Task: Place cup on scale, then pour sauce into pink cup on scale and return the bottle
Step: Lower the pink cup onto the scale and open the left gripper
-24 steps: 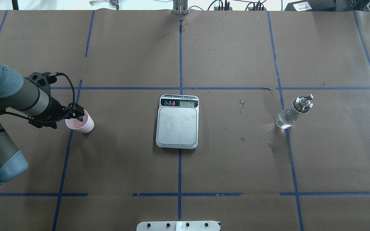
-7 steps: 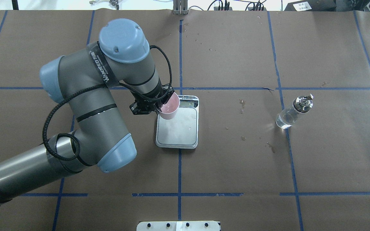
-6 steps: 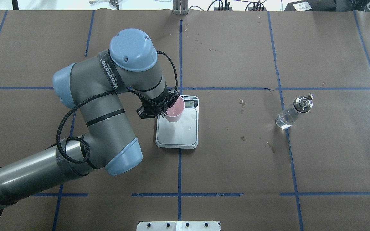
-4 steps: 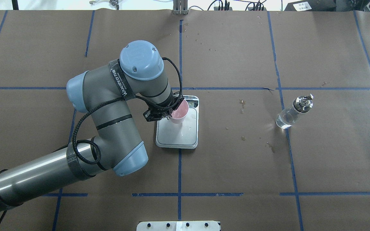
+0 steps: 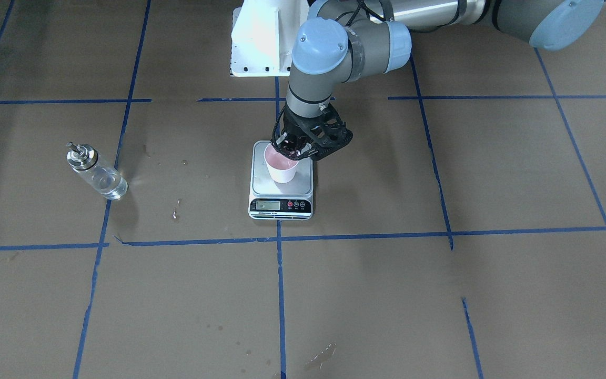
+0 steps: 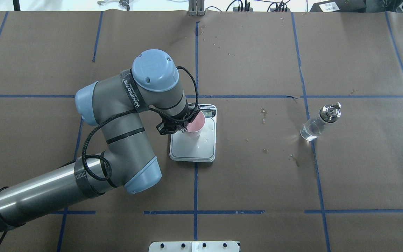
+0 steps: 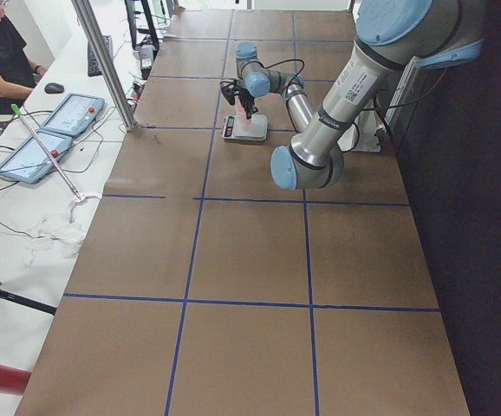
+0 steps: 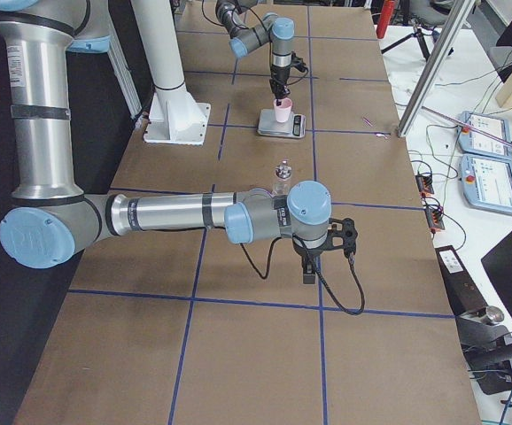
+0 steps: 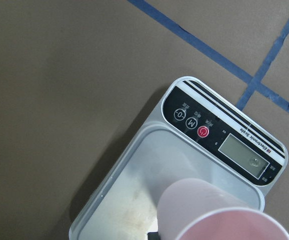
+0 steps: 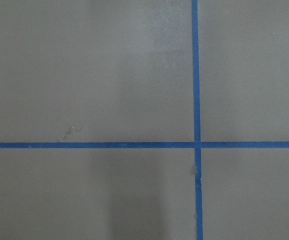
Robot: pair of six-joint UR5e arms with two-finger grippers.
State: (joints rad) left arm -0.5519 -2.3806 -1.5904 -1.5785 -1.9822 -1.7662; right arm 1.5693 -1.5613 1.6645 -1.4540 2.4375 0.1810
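Pale pink cup (image 6: 196,125) carried to scale (image 6: 201,148), left end effector (image 5: 289,151) clamped on rim, right end effector (image 8: 309,266) unclear

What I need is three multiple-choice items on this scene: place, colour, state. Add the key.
1. Where is the small pale pink tapered cup? A over the silver-grey rectangular digital scale; B on bare paper; C at the table's edge.
2. What colour are the tape lines? A red; B blue; C yellow.
3. The left gripper is: A open, empty; B out of view; C shut on the cup.
Key: 1A, the platform shows beneath it; 2B, the grid is blue; 3C, it pinches the rim.
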